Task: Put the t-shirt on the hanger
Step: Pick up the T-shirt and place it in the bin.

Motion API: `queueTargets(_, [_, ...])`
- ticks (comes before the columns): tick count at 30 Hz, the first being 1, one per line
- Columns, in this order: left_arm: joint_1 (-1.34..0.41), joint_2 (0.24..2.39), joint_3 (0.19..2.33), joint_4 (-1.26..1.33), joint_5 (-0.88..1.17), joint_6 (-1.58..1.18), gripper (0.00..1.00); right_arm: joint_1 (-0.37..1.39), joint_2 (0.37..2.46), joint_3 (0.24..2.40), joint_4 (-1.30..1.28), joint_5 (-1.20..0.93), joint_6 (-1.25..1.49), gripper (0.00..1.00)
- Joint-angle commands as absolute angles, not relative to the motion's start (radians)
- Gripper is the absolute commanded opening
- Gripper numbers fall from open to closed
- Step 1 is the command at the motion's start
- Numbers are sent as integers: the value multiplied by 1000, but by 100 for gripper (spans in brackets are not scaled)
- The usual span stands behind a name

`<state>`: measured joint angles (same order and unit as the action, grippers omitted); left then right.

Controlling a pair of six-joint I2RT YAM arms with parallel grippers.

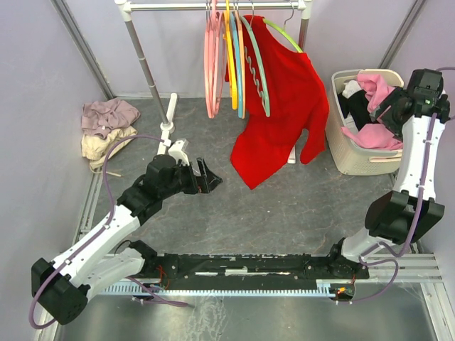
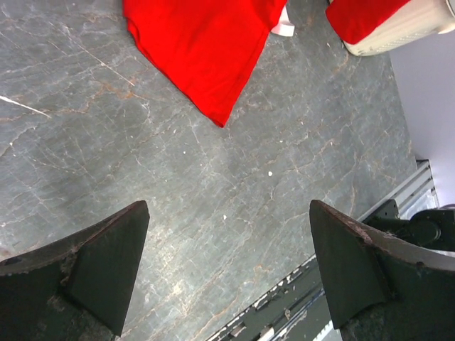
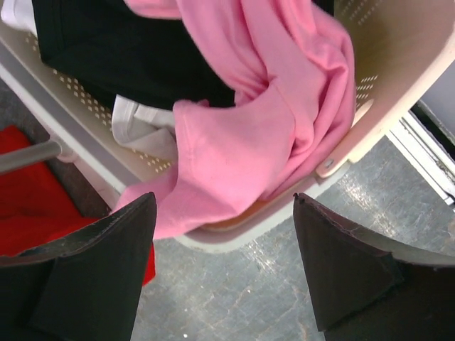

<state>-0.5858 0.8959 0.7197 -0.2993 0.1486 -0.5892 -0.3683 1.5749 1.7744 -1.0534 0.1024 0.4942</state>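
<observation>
- The bubblegum-pink cotton t-shirt (image 1: 375, 91) lies crumpled in the cream perforated plastic laundry basket (image 1: 355, 160). One soft fold lies against the basket's near rim.
- Under it in the basket are a black ribbed garment (image 3: 121, 50) and a bit of white cloth (image 3: 142, 128).
- The right gripper (image 3: 224, 206) hovers just above the basket's near rim. Its dark wedge-shaped fingers are spread wide with nothing between them, and the pink fold is directly below the gap.
- The thin pale mint-green plastic hanger (image 1: 260, 71) hangs left of the basket on a metal garment rail (image 1: 213, 6). It is packed among pink hangers (image 1: 211, 64) and a yellow hanger (image 1: 231, 64).
- Between that cluster and the basket hangs a red long-sleeved shirt (image 1: 284, 106) on a lime-green hanger (image 1: 284, 32); its sleeve falls near the basket's left wall.
- The grey veined stone-look table (image 1: 298, 206) lies bare in front of the basket.
- The left gripper (image 1: 206, 177) is well left of the basket, low over the table, its fingers wide apart and holding nothing.
- Farthest from the basket, by the left wall, is a rumpled pile of beige and mauve clothes (image 1: 106, 128).
</observation>
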Motion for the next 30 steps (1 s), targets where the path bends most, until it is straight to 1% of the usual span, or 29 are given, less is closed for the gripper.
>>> queueTargets(1, [-589, 883, 710, -208, 133, -617, 99, -371, 1627, 1846, -1012, 185, 527, 83])
queueTargets(10, [-589, 858, 687, -201, 149, -619, 99, -364, 1716, 1824, -979, 231, 524, 79])
queueTargets(11, [-589, 854, 688, -203, 149, -619, 99, -363, 1723, 1816, -971, 230, 521, 77])
queueTargets(13, [-589, 846, 693, -211, 147, -620, 99, -360, 1735, 1810, -963, 224, 516, 71])
queueTargets(14, [-589, 844, 694, -214, 143, -620, 99, -358, 1739, 1809, -961, 218, 515, 65])
queueTargets(16, [-589, 840, 700, -221, 141, -619, 99, -355, 1740, 1805, -954, 213, 510, 59])
queueTargets(19, [-589, 838, 706, -229, 141, -617, 100, -353, 1741, 1801, -950, 201, 507, 42])
queueTargets(22, [-589, 832, 707, -234, 139, -618, 100, -348, 1737, 1798, -948, 181, 504, 21])
queueTargets(24, [-589, 829, 710, -241, 138, -618, 100, -339, 1725, 1799, -946, 171, 502, 3])
queueTargets(25, [-588, 826, 711, -245, 136, -618, 100, -333, 1716, 1803, -948, 169, 501, 1])
queueTargets(30, [-590, 818, 725, -268, 124, -616, 100, -293, 1633, 1823, -936, 155, 499, 1])
